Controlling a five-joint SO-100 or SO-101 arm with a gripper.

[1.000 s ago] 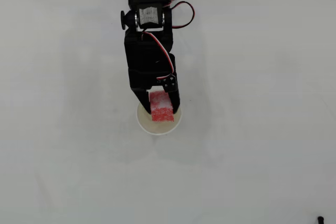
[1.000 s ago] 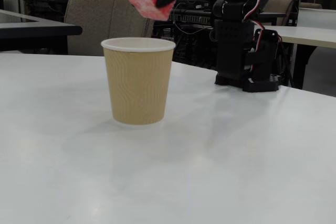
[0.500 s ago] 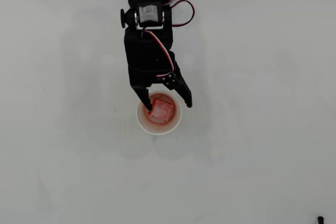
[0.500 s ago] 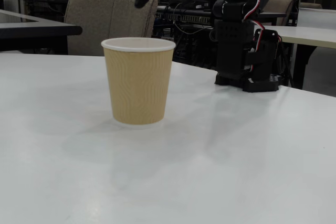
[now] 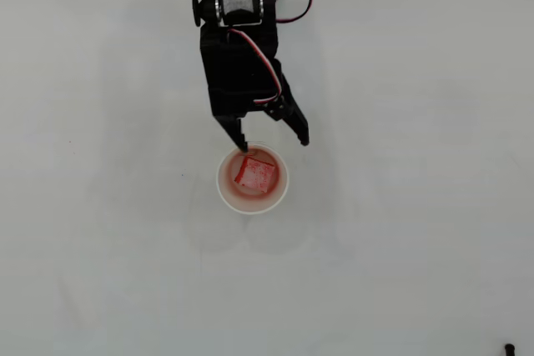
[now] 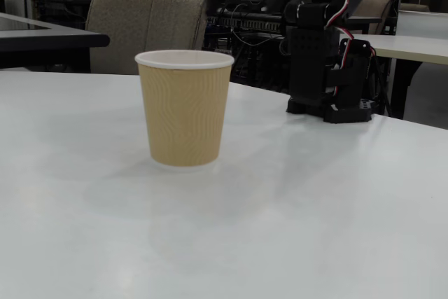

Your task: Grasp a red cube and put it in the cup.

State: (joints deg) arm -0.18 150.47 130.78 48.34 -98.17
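In the overhead view, the red cube is lying inside the paper cup, on its bottom, a little toward the upper side of the ring. One second ago the cube was still clamped between the black fingers above the cup; half a second ago it was already down in the cup while the fingers were opening over the rim. Now the gripper is standing with its jaws wide apart and holding nothing. One fingertip is just touching the upper rim of the cup in this view, and the other is pointing past the rim on the right. The arm is sitting higher in the picture than before, so it is pulling back from the cup.

In the fixed view, the cup is standing upright on the white table, tan and ribbed on the outside with a white rim. It is not shifted from its earlier place. The cube is hidden behind the cup wall here. The gripper is only a dark blur at the top edge, further right than half a second ago.

I judge that the placing is done; only the retreat of the arm is remaining.
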